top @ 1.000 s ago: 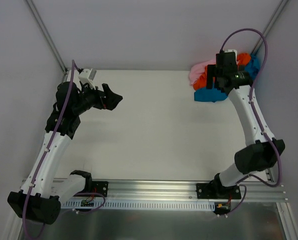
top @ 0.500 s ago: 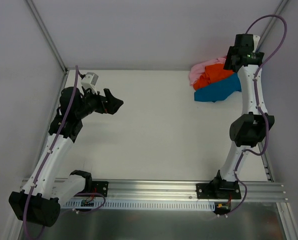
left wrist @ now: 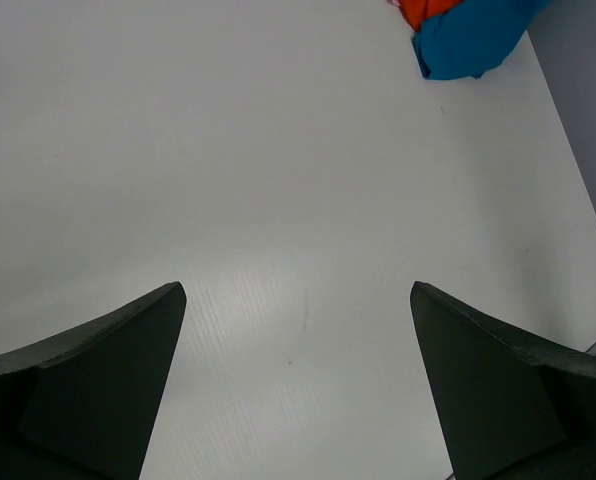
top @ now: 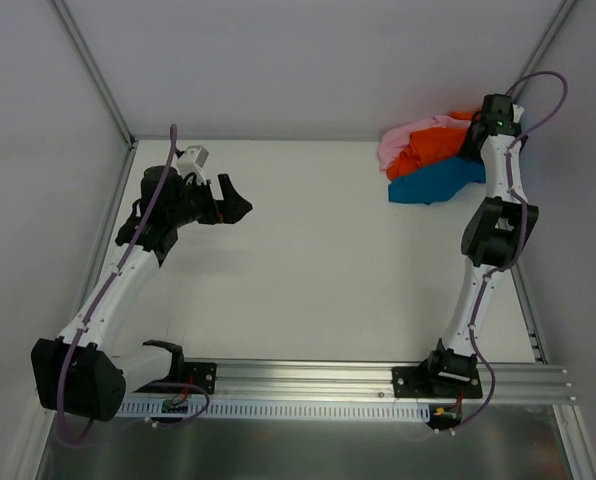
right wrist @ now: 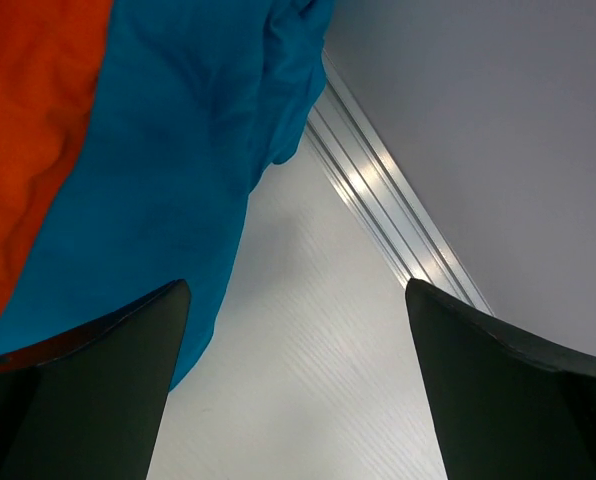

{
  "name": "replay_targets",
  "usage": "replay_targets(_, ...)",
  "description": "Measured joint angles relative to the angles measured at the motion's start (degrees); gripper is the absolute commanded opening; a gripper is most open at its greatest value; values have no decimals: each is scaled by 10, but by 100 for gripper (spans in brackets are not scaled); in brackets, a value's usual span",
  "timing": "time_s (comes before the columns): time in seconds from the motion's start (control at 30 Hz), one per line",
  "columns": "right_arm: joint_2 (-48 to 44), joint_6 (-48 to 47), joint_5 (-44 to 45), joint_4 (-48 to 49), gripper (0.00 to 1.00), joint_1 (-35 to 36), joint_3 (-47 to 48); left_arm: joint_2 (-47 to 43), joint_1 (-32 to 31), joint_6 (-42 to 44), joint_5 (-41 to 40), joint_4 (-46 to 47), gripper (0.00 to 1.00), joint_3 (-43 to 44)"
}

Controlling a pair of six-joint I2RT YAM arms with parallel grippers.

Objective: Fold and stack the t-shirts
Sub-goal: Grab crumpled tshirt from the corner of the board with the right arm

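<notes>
Three t-shirts lie crumpled in a heap at the table's back right: pale pink (top: 402,141) at the back left, bright orange (top: 434,147) in the middle, teal-blue (top: 433,183) in front. My right gripper (top: 477,144) hangs open at the heap's right edge, holding nothing. In the right wrist view the teal shirt (right wrist: 168,150) and orange shirt (right wrist: 28,130) lie left of the open jaws (right wrist: 298,390). My left gripper (top: 234,201) is open and empty over the table's left back part. Its wrist view (left wrist: 298,390) shows the teal shirt (left wrist: 473,40) far off. No neck tag shows.
The white table (top: 308,260) has a metal rail along its right edge (right wrist: 388,200), close to my right gripper, with a grey wall (right wrist: 498,120) behind it. Walls stand at the back and on the left too. A metal mounting rail (top: 308,375) runs along the near edge.
My right arm has swung from over the heap to the back right corner and come down at the heap's right edge. My left gripper has drifted slightly right.
</notes>
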Motion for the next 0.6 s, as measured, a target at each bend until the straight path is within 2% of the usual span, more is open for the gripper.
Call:
replay_targets(0.17, 28, 3, -19, 40, 96, -25, 0, 45, 0, 0, 0, -1, 99, 35)
replay_targets(0.4, 28, -26, -46, 173, 98, -36, 0, 99, 0, 2, 2, 23, 99, 52)
replay_targets(0.6, 66, -45, -57, 257, 91, -36, 47, 166, 0, 2, 7, 30, 99, 75)
